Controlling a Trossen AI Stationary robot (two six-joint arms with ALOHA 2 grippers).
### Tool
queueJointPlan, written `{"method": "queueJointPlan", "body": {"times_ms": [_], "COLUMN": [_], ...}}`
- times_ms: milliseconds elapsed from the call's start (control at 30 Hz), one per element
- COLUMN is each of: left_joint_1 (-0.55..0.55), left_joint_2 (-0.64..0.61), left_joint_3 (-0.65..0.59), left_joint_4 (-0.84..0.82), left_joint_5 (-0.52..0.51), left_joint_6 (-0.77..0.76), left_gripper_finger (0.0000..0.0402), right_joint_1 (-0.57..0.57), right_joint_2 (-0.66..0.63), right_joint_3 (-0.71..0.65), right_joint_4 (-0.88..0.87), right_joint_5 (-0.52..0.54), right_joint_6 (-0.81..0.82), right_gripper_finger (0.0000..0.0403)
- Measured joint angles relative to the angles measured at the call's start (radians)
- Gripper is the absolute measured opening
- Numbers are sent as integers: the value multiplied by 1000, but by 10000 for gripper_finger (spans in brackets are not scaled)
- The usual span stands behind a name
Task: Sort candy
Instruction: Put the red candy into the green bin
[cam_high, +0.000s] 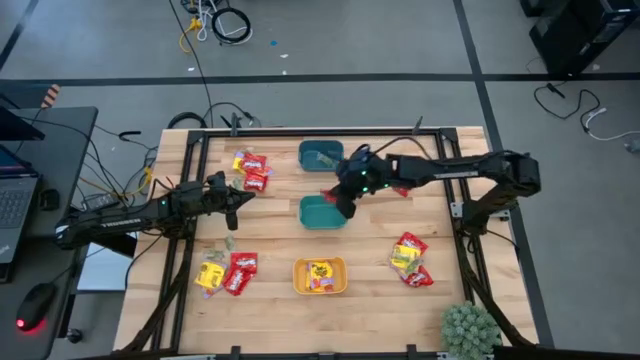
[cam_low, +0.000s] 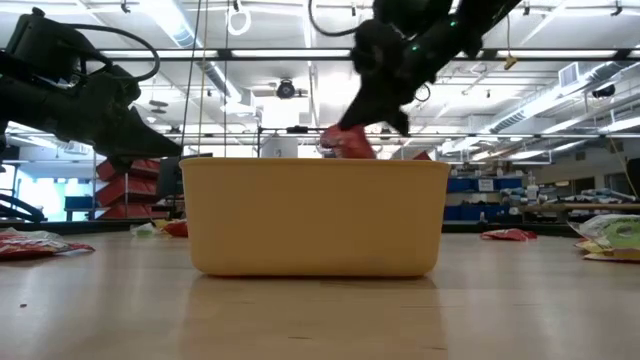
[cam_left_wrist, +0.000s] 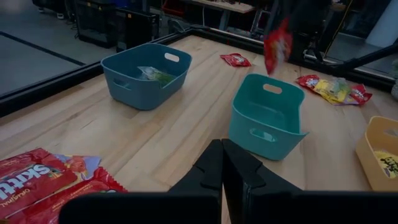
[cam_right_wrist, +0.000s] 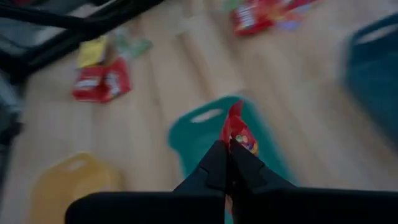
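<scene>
My right gripper (cam_high: 338, 197) hangs over the middle of the table, shut on a red candy packet (cam_left_wrist: 278, 46), above the nearer teal bin (cam_high: 323, 213). The farther teal bin (cam_high: 320, 155) holds a pale green packet (cam_left_wrist: 152, 74). A yellow bin (cam_high: 320, 276) with yellow candy in it stands near the front edge. Loose red and yellow candy lies in piles at the far left (cam_high: 250, 170), near left (cam_high: 228, 272) and near right (cam_high: 410, 258). My left gripper (cam_high: 240, 197) is shut over the table's left part, with nothing in it. My right gripper pinches the red packet's one end (cam_right_wrist: 235, 142) between its two fingers. The fingers slant down toward the table's left. The packet sticks out past the fingertips and hangs clear of everything, above the nearer teal bin (cam_right_wrist: 211, 137).
A single red packet (cam_high: 402, 190) lies under my right arm. A potted plant (cam_high: 470, 328) stands at the near right corner. A black frame rail (cam_high: 320, 130) runs around the table. Bare wood shows between the bins and the piles.
</scene>
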Motion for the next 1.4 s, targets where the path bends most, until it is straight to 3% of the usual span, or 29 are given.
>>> {"method": "queueJointPlan", "body": {"times_ms": [300,500,733,900,1233,1400], "left_joint_1": [0,0,0,0,0,0], "left_joint_2": [0,0,0,0,16,27], "left_joint_3": [0,0,0,0,0,0], "left_joint_4": [0,-2,-4,-5,-6,-6], "left_joint_5": [0,0,1,2,2,2], "left_joint_6": [-3,-4,-7,-7,-8,-8], "left_gripper_finger": [6,6,6,6,6,6], "right_joint_1": [4,4,-7,-10,-10,-8], "right_joint_2": [181,249,281,273,162,65], "right_joint_3": [0,-1,-1,-1,-1,-1], "right_joint_4": [208,242,198,140,86,-52], "right_joint_5": [-118,-157,-94,5,51,88], "right_joint_6": [88,130,135,90,29,-51], "right_gripper_finger": [0,0,6,56,224,232]}}
